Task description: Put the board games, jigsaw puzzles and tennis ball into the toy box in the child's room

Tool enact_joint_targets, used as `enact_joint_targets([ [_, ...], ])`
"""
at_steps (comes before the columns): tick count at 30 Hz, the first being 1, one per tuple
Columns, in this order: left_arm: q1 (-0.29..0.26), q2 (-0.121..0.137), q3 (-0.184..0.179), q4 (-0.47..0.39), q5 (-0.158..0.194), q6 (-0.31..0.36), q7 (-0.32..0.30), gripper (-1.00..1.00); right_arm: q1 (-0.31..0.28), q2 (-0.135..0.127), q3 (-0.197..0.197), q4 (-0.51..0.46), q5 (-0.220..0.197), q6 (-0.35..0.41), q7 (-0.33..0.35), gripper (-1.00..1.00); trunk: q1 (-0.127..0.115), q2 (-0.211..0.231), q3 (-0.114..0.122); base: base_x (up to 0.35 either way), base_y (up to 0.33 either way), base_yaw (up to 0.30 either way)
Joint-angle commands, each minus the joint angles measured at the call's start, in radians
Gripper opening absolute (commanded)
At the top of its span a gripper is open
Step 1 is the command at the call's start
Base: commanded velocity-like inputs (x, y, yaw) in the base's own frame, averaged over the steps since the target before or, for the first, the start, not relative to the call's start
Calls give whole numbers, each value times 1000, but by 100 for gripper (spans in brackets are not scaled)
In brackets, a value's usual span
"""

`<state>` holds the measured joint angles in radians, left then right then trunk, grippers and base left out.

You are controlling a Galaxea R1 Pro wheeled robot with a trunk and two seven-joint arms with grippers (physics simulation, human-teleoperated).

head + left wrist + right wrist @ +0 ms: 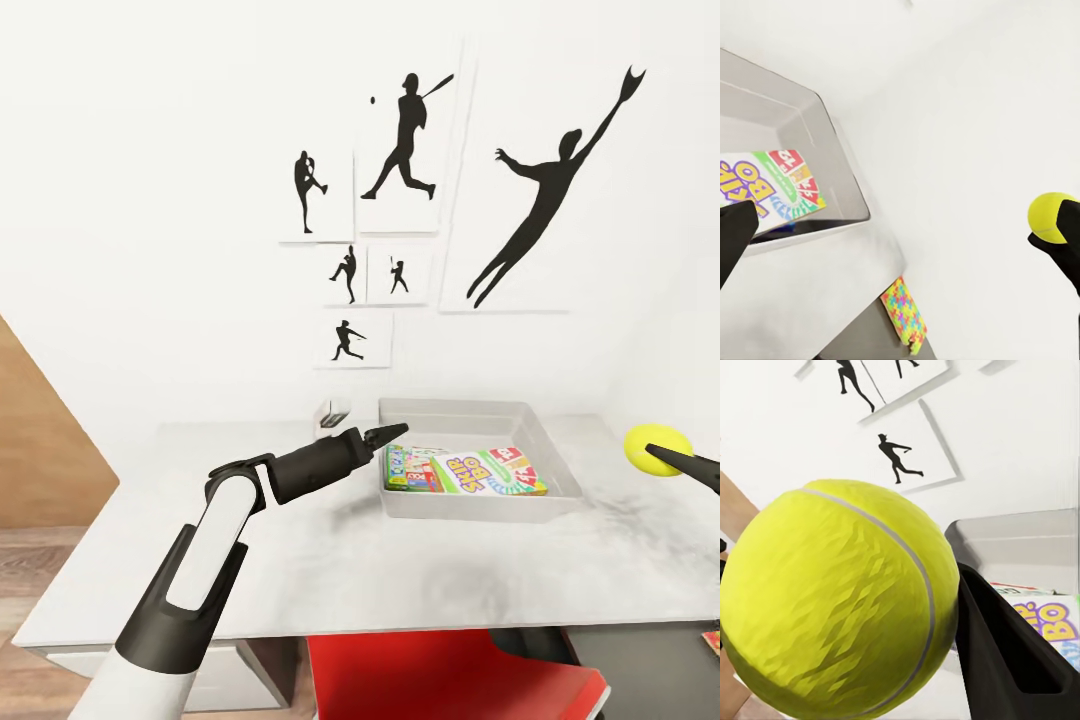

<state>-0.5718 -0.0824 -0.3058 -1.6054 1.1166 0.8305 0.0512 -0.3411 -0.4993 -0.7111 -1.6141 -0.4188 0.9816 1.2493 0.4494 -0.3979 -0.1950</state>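
A: Head view, why's the ball [657, 450] up in the air?

B: Right gripper [668, 457] pinches it, held above the table [300, 560], just off the box's [545, 438] right side. I'd say it's staged for a drop into the box. Left gripper [392, 433] hovers at the box's left rim w/ nothing in it, fingers look wide apart.

A: Anything inside?

B: Game boxes [465, 470] lie flat on the bottom. Top one reads "SKIP BO".

A: Left wrist view?

B: Same box [832, 142], lid lettering partly cut off: "BO" legible. Ball [1050, 217] sits well apart from it, clamped by dark fingers [1066, 251]. A puzzle [904, 313] lies on the lower dark section, so that's not packed yet.

A: Right wrist?

B: Ball [840, 600] up close, squeezed against a black finger [1005, 660]. Behind it the box's [1020, 540] wall, plus "BO" again on the game [1046, 619]. Wall pics [900, 450] are silhouettes, no text.
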Motion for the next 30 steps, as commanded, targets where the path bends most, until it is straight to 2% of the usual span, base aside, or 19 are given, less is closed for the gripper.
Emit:
enact_joint_targets([
  [1, -1, 0, 1, -1, 6, 4, 5, 100, -1, 0, 0, 0, -3, 9, 0, -100, 1, -2, -2, 0, -101, 0],
  [19, -2, -1, 1, -1, 6, 4, -5, 100, -1, 2, 0, 0, -3, 17, -7, -100, 1, -2, -2, 0, -20, 0],
  [26, 3, 2, 11, -1, 7, 3, -46, 100, -3, 2, -3, 1, -1, 23, -9, -100, 1, -2, -2, 0, 0, 0],
  [30, 5, 8, 21, -1, 13, -2, -91, 100, -7, 2, -4, 2, -2, 53, -38, -100, 1, -2, -2, 0, 0, 0],
])
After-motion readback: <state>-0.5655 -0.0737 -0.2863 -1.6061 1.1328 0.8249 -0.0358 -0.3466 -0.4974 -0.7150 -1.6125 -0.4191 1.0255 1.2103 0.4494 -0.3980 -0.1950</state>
